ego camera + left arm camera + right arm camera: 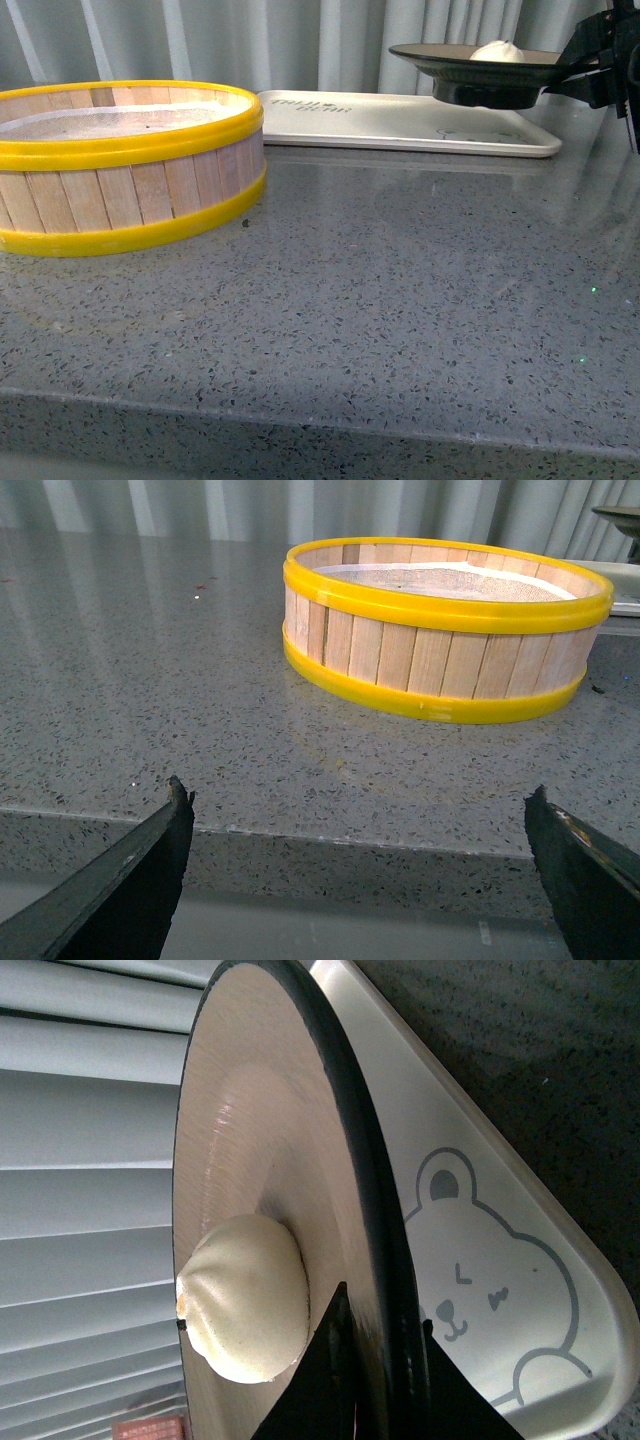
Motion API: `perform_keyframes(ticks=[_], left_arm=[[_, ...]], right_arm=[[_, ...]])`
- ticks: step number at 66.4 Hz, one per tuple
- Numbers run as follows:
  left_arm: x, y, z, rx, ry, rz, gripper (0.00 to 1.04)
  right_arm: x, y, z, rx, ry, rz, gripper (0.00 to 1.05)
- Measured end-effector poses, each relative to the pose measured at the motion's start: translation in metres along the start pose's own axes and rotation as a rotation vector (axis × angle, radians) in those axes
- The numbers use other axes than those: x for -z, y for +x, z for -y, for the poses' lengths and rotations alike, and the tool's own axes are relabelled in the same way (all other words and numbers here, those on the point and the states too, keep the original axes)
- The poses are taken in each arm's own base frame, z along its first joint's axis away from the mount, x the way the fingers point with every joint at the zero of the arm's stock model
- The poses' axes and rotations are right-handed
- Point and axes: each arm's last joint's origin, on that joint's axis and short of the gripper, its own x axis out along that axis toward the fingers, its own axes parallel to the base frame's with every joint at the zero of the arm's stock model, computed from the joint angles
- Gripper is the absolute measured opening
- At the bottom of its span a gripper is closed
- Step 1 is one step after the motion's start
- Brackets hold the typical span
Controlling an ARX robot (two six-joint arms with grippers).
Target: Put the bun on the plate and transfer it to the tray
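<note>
Tray lettering: two short rows of small dark lettering (310, 104) are printed on the tray (400, 125), near its far left corner; the letters are too small and blurred to be read.
Tray drawing: a grey outlined bear face (490, 1270) with one eye winking is printed at the tray's right end.
Red-brown label (150, 1428): pale marks are seen on it in the right wrist view, but they are illegible.

Front: low over counter (400, 300), facing steamer basket (130, 165) and tray (400, 125). Left wrist: low at counter edge, shares steamer basket with front. Right wrist: tight on plate (260, 1110), shares tray.
</note>
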Motion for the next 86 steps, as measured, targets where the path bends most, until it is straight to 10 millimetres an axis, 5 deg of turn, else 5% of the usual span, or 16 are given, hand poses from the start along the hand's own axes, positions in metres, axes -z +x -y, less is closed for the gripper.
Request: perform_keyframes(ticks=[19,79,86], left_arm=[[0.0,0.0,0.0,0.0,0.0,0.0,0.98],[0.0,0.0,0.0,0.0,0.0,0.0,0.98],[0.0,0.0,0.0,0.0,0.0,0.0,0.98]], right_arm=[[0.003,0.026,0.006,0.032,-0.024,-0.024,0.03],[0.004,0.035,0.008,0.066,-0.016,-0.04,0.03],[0.004,0.035,0.007,0.058,-0.013,-0.048,0.22]])
